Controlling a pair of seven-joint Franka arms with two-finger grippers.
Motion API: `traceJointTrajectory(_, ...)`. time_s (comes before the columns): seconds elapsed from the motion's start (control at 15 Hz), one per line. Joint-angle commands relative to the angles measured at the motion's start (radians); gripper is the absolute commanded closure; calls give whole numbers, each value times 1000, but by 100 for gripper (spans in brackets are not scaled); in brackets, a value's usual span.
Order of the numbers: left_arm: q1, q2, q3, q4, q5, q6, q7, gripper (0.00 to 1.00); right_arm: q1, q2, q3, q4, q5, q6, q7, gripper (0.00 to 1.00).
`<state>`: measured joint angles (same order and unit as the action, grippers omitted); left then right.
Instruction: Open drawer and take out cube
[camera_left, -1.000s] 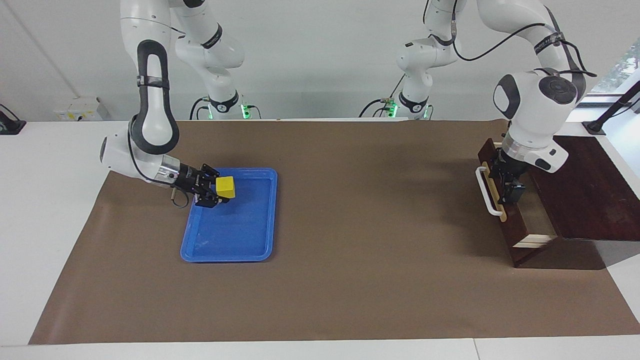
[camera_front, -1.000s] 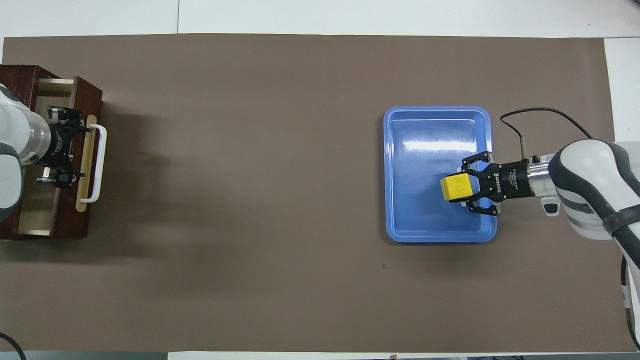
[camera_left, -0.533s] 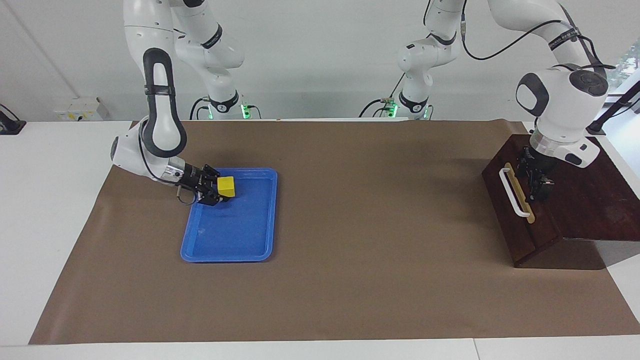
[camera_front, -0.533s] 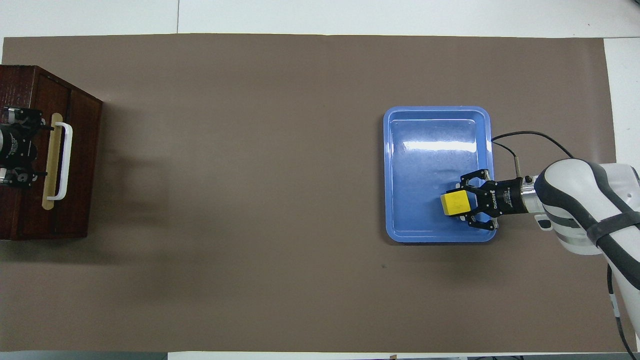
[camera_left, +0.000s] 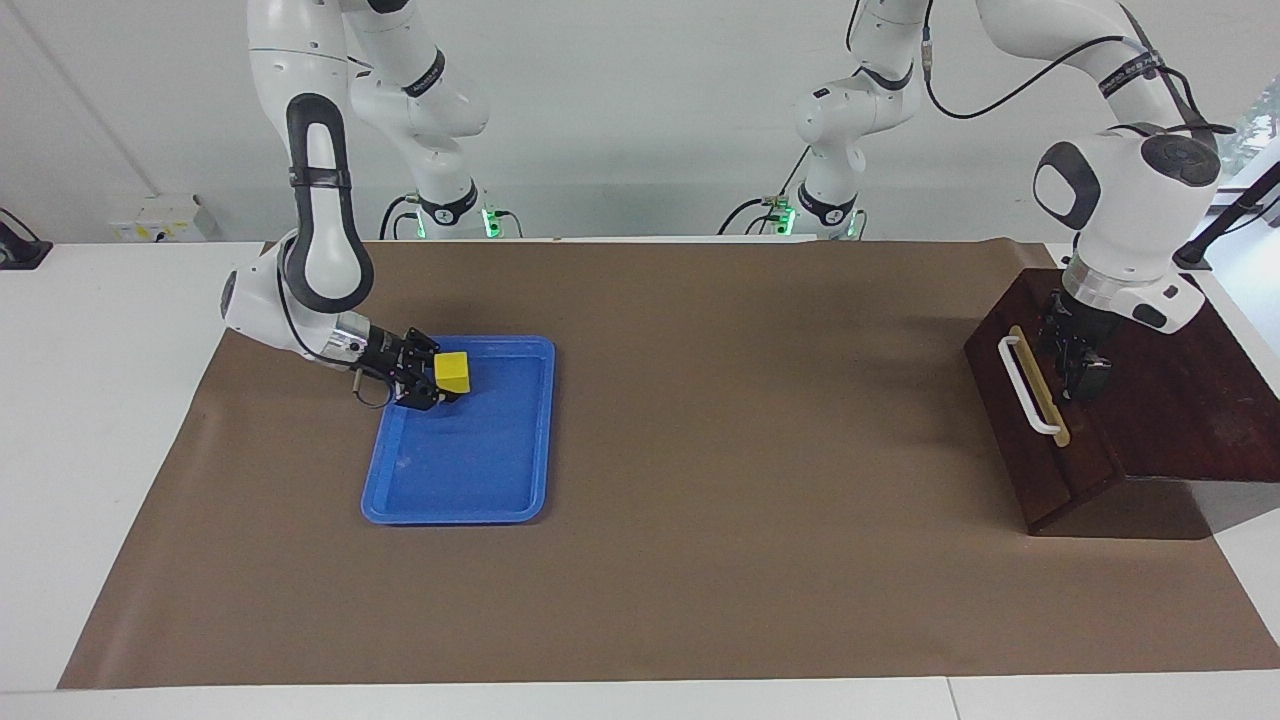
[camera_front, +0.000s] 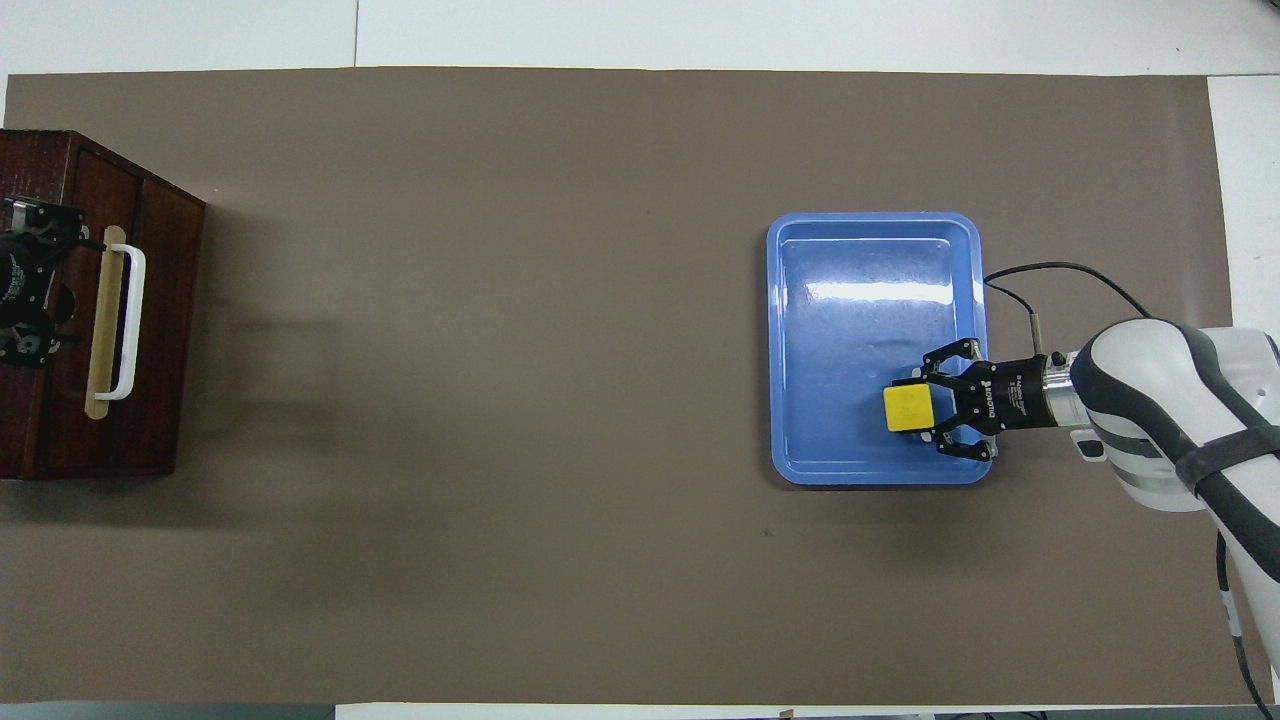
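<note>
The yellow cube (camera_left: 452, 372) (camera_front: 910, 409) is low in the blue tray (camera_left: 500, 500) (camera_front: 870, 250), in the part nearer to the robots; whether it touches the tray floor I cannot tell. My right gripper (camera_left: 440, 385) (camera_front: 928, 410) lies nearly level over the tray's rim, opening around the cube. The drawer (camera_left: 1005, 425) (camera_front: 160, 330) sits pushed into its dark wooden box at the left arm's end, and its white handle (camera_left: 1025, 385) (camera_front: 128, 320) faces the tray. My left gripper (camera_left: 1078, 372) (camera_front: 25, 295) hangs open over the box top, just past the drawer front, holding nothing.
A brown mat (camera_left: 760, 560) (camera_front: 500, 400) covers most of the table, with white tabletop (camera_left: 90, 400) around it. The stretch of mat between the tray and the box is bare. The right arm's cable (camera_front: 1060, 270) loops beside the tray.
The drawer has slid from open to shut, with the left gripper moving back over the box. The right gripper has lowered the cube into the tray.
</note>
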<state>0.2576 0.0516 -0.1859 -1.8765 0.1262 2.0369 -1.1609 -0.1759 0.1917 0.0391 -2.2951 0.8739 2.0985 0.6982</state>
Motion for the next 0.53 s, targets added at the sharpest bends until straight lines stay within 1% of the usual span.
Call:
traceJointTrajectory(0.0, -52, -56, -4, 40, -31, -127, 115, 0, -16, -29, 8, -24, -10, 8, -16, 14)
traceJointTrajectory(0.13, -84, -111, -3, 51, -132, -168, 208, 0, -16, -28, 8, -23, -12, 9, -14, 12)
traceJointTrajectory(0.33, -121, -176, -3, 54, -151, -259, 430, 0, -13, -29, 8, -21, -19, 8, -10, 10)
traceJointTrajectory(0.4, -123, -190, -3, 56, -152, -283, 539, 0, -11, -31, 8, -17, -33, 0, -5, 8)
traceJointTrajectory(0.47, -123, -203, -3, 56, -152, -322, 657, 0, -7, -35, 8, -14, -47, -6, 6, 1)
